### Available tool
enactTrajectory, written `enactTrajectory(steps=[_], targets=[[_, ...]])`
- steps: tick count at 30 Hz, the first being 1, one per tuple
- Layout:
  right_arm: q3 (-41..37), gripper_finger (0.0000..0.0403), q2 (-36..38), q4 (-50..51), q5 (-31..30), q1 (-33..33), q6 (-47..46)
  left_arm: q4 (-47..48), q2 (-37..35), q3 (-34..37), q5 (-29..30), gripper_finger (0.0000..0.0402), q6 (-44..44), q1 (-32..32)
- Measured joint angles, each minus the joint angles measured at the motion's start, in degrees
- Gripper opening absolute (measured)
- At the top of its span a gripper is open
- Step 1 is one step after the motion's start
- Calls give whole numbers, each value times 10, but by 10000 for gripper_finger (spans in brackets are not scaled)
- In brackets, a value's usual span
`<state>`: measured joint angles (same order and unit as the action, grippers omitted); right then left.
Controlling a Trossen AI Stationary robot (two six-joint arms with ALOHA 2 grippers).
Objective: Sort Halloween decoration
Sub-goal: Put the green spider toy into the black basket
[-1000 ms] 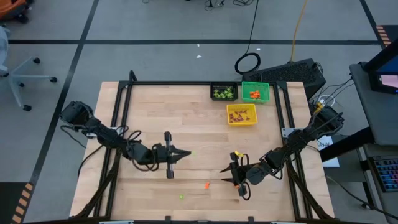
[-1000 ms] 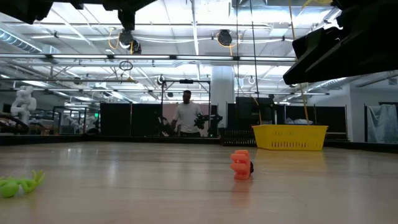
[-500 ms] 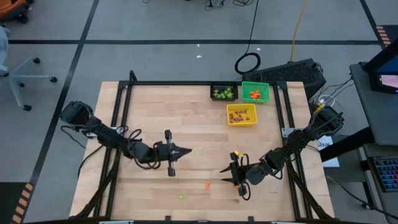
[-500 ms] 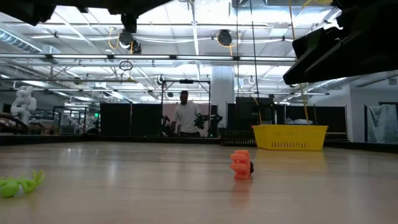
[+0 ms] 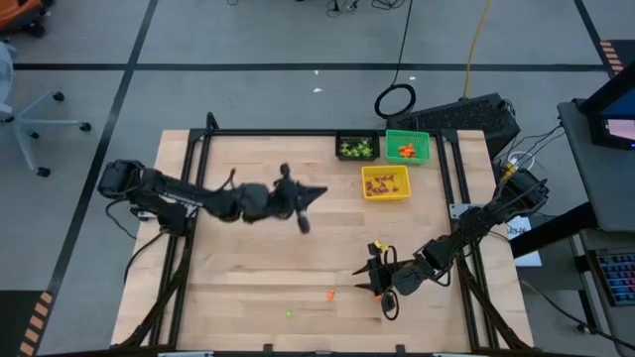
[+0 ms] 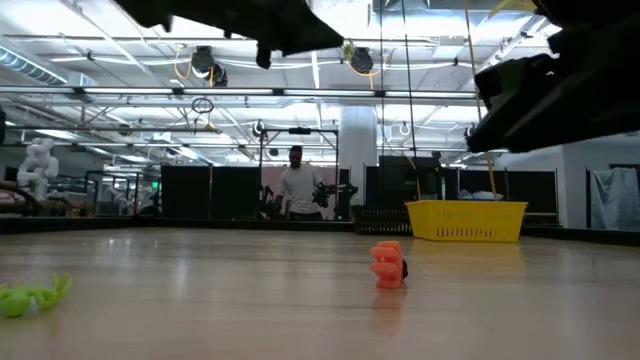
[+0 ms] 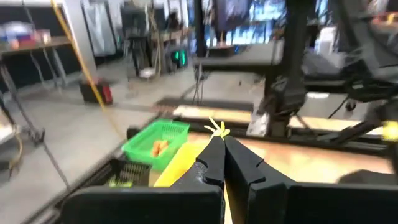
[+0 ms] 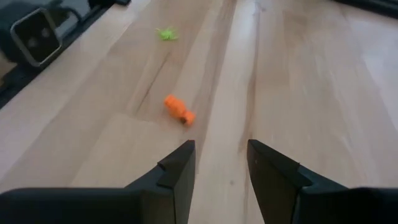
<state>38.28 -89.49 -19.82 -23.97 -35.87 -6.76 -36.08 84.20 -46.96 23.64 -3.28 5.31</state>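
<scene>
Pale wooden plank counter [image 5: 248, 268] bears a stubby orange plastic trinket [image 8: 179, 109] and a spindly green one [image 8: 165, 33]. Left pincer [image 7: 222, 138] pinches a thin yellowish scrap [image 7: 216, 128], too blurred to identify; right pincer [image 8: 219, 163] is parted, empty.

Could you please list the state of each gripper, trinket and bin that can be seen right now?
left gripper: shut on a light-green trinket, raised, near the bins
right gripper: open, empty, low over the table
orange trinket: loose on the table
green trinket: loose on the table
black bin: holds green trinkets
green bin: holds orange trinkets
yellow bin: holds trinkets
</scene>
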Motion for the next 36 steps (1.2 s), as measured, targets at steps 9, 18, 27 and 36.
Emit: enactTrajectory(steps=[9,18,27,36], targets=[[0,132,2,31,2,-33,0,139,0,-93,-90,0,35,-115],[0,132,39,49,1,-55,-1,147,58,-150,-155,0,47,-207],[0,132,82,95,0,-85,-34,176,213,-275,-168,0,68,-255],[0,132,100,115,-3,-117,-62,331,328,-399,-174,0,105,-281]])
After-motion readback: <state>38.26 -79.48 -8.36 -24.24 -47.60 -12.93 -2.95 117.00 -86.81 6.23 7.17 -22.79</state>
